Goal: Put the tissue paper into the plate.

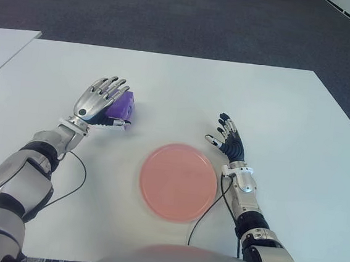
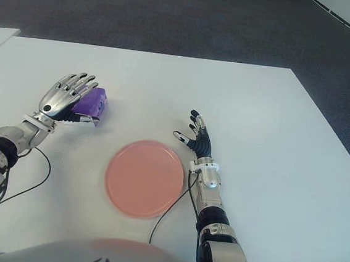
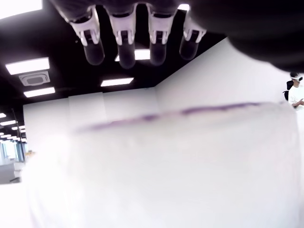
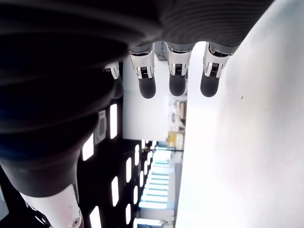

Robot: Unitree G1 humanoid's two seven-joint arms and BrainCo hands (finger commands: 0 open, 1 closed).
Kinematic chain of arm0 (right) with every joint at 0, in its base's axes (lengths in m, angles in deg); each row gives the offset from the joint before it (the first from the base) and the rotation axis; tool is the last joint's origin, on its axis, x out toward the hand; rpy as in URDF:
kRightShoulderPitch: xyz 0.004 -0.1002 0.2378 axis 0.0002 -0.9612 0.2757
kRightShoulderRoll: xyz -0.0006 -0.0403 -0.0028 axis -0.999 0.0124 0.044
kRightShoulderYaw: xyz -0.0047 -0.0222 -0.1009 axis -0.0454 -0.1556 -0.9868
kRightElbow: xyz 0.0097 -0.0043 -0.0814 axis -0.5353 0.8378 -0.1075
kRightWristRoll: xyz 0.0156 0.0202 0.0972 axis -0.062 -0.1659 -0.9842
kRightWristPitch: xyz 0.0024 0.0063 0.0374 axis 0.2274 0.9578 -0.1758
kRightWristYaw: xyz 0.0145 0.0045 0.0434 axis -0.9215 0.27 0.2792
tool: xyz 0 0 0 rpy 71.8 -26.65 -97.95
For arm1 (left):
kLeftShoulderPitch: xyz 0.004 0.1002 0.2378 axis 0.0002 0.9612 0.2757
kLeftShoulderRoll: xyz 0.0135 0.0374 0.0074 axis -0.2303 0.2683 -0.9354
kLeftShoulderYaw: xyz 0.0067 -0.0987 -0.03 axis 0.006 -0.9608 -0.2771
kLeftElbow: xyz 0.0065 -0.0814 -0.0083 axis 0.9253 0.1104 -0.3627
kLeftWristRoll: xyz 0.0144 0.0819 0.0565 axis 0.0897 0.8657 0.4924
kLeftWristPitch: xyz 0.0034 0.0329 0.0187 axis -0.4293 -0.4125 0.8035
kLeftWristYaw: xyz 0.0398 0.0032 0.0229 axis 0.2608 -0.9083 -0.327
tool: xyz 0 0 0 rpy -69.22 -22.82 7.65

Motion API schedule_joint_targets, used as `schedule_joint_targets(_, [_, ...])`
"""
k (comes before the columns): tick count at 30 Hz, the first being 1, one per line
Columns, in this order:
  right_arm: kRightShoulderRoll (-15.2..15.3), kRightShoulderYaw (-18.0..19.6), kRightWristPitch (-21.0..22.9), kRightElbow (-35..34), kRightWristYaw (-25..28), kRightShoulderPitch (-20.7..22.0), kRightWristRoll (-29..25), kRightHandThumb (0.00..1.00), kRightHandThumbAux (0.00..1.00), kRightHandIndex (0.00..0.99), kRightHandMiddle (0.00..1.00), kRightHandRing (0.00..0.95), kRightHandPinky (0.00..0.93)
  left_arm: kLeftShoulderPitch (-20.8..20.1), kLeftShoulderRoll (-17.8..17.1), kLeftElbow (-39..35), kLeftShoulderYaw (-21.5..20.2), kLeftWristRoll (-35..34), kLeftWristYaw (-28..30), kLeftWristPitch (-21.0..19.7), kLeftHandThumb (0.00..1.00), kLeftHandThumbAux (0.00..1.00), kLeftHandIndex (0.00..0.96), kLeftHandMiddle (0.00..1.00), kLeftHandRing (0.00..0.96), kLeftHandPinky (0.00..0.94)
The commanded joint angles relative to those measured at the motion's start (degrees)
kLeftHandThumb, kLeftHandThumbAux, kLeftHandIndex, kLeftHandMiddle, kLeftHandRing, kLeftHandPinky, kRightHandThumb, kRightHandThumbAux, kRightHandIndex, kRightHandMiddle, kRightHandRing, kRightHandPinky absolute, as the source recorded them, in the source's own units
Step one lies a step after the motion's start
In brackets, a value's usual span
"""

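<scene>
The purple tissue pack [image 1: 122, 107] lies on the white table [image 1: 275, 116] at centre left of the left eye view, well apart from the pink plate [image 1: 178, 181], which sits lower centre with nothing on it; the left hand [image 1: 101, 100] is laid over the pack's left side, fingers [image 1: 112, 88] stretched out above its top rather than closed around it (its wrist view shows straight fingertips above a blurred white mass edged in purple); the right hand [image 1: 227, 138] shows just to the right of the plate's upper rim, fingers spread and holding nothing; a thin black cable [image 1: 207, 211] runs past the plate's right edge.
</scene>
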Motion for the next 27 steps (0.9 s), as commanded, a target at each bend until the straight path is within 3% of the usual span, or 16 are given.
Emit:
schedule_joint_targets(1, [-0.27, -0.3, 4.07, 5.75, -0.18, -6.94, 0.54, 0.0, 0.787, 0.009, 0.0, 0.0, 0.0, -0.54, -0.61, -0.63, 1.59, 1.34, -1.84, 0.69, 0.279, 0.133, 0.0, 0.0, 0.0, 0.0])
schedule_joint_targets(15, [-0.42, -0.02, 4.11, 6.18, 0.07, -6.55, 0.0, 0.0, 0.768, 0.003, 0.0, 0.0, 0.0, -1.15, -2.43, -1.26, 2.07, 0.4, 2.51, 4.87, 0.277, 0.133, 0.0, 0.0, 0.0, 0.0])
schedule_joint_targets(27, [-0.18, 0.03, 3.62, 6.88, 0.38, -6.02, -0.03, 0.0, 0.771, 0.004, 0.0, 0.0, 0.0, -0.65, -4.28, -2.17, 0.48, -1.16, 5.33, 5.87, 0.279, 0.146, 0.0, 0.0, 0.0, 0.0])
